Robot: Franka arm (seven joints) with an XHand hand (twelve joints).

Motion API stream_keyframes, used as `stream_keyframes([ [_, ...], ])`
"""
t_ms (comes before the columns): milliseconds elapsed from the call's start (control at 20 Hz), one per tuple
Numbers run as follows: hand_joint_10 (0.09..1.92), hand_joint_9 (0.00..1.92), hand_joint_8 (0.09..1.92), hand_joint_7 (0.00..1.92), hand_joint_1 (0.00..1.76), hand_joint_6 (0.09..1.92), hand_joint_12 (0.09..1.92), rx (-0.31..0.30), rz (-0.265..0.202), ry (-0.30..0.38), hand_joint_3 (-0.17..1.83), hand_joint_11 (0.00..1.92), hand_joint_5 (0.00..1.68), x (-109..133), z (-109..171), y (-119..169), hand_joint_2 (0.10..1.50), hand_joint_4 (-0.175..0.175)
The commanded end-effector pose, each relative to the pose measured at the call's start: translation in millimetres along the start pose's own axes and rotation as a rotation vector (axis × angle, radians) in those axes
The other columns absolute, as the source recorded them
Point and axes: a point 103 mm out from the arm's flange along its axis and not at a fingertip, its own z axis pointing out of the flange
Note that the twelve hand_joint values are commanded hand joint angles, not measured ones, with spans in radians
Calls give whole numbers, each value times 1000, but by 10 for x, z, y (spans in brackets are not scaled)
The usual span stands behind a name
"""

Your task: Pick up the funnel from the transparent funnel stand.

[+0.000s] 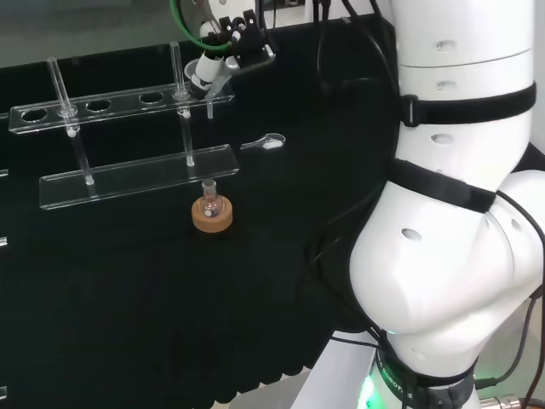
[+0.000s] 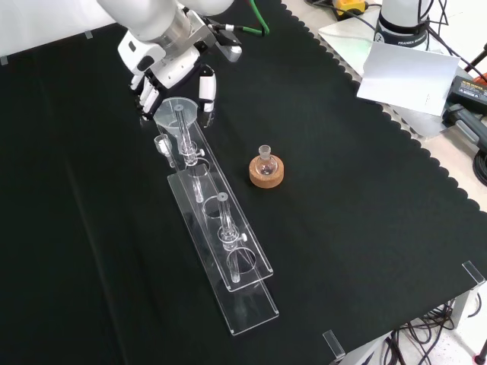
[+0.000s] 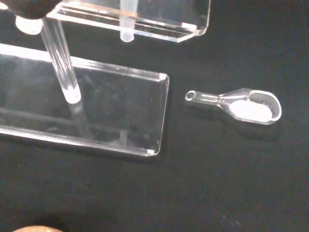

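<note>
Milky, translucent plastic made the funnel (image 2: 176, 112) hard to read, but in the front view I could see its wide cone sitting in the end hole of the stand (image 2: 221, 228), the stem hanging straight down through the upper shelf. The robot hand (image 2: 163, 72) was right at it: black-and-white fingers (image 2: 206, 87) hung just beside the cone on its right and others showed behind its far rim. I judged them curled in round the funnel's top rather than spread, though I could not tell whether any finger actually touched the plastic.

For this step I wanted the fingers and thumb closed on the cone just under the rim from opposite sides, then a straight vertical lift until the stem was clear of the hole. Any sideways pull while the stem was inside the shelf could have tipped the light stand or snapped the stem.

Just beyond the stand's end, in the wrist view, lay a small clear scoop (image 3: 241, 102) with white powder in its bowl, worth keeping clear of. Near the stand a little flask (image 2: 265, 161) stood on a cork ring (image 2: 266, 173), well apart from the robot hand. All of it rested on the bench (image 2: 365, 228).

I could read no brand, label or writing on any of the pieces.
</note>
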Motion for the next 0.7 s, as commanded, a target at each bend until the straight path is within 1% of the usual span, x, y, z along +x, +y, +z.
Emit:
stream_keyframes([
  [50, 528, 834, 686, 610, 836, 668, 1314, -163, 1, 19, -4, 373, 835, -274, -248, -185, 980, 28],
  [150, 528, 841, 688, 615, 842, 680, 1310, -161, -8, 28, -3, 385, 841, -306, -388, -269, 984, 30],
  [350, 527, 848, 690, 618, 844, 692, 1304, -158, -1, 27, -1, 398, 842, -340, -610, -485, 988, 31],
  [700, 524, 851, 694, 619, 841, 705, 1297, -187, 23, 22, 3, 408, 841, -302, -811, -954, 997, 31],
])
